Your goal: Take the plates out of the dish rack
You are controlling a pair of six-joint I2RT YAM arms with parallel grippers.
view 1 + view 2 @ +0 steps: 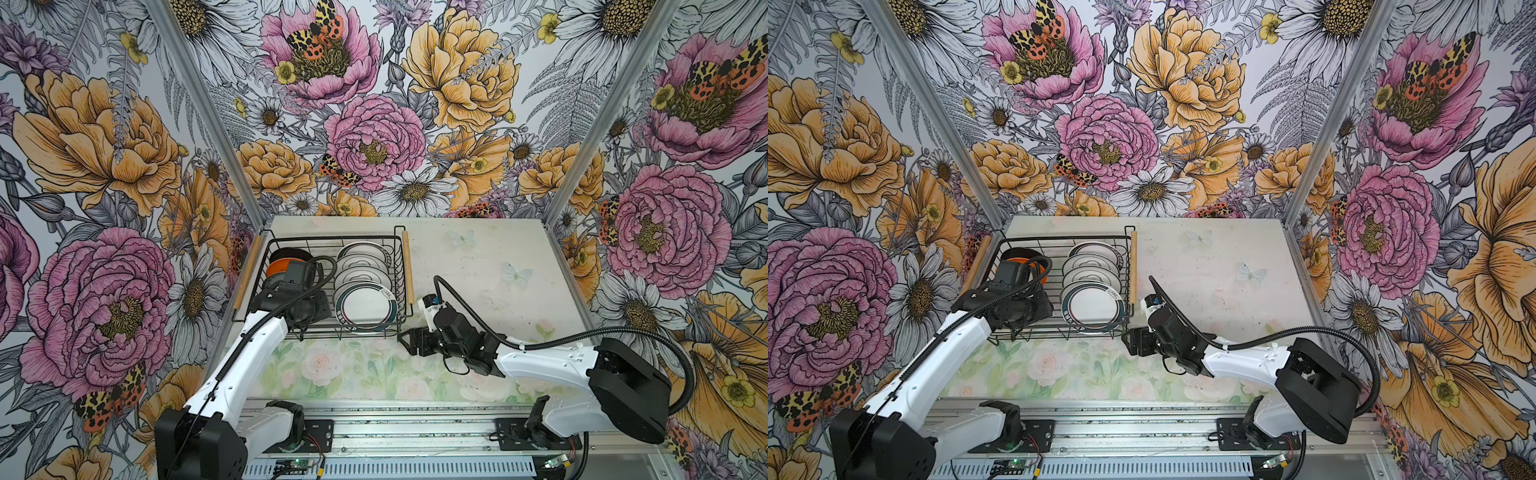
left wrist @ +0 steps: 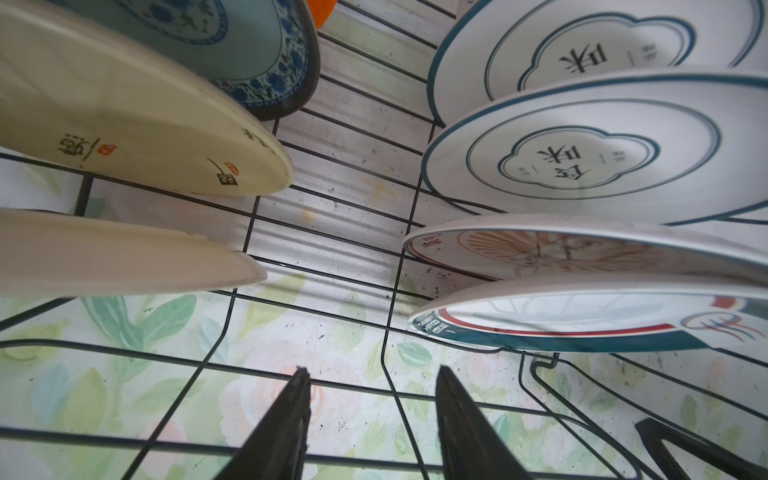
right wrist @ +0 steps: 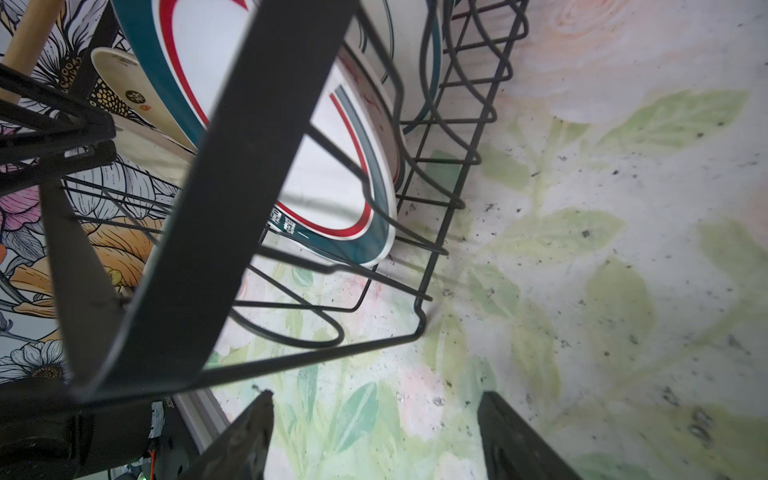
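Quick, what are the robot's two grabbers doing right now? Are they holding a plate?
Left gripper: open, holding nothing.
Right gripper: open, holding nothing.

My black wire dish rack (image 1: 330, 286) has pale wooden handles (image 1: 406, 266). On its right, white plates (image 1: 360, 266) carry teal rings, and the nearest plate (image 1: 365, 309) adds red. Far left are an orange plate (image 1: 280, 266) and a black plate (image 1: 291, 252). My tabletop (image 1: 353, 370) shows faded pink roses and green leaves.

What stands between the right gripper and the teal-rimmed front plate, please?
Only the black wire corner of the dish rack separates the right gripper from the teal-rimmed plate, as the right wrist view shows.
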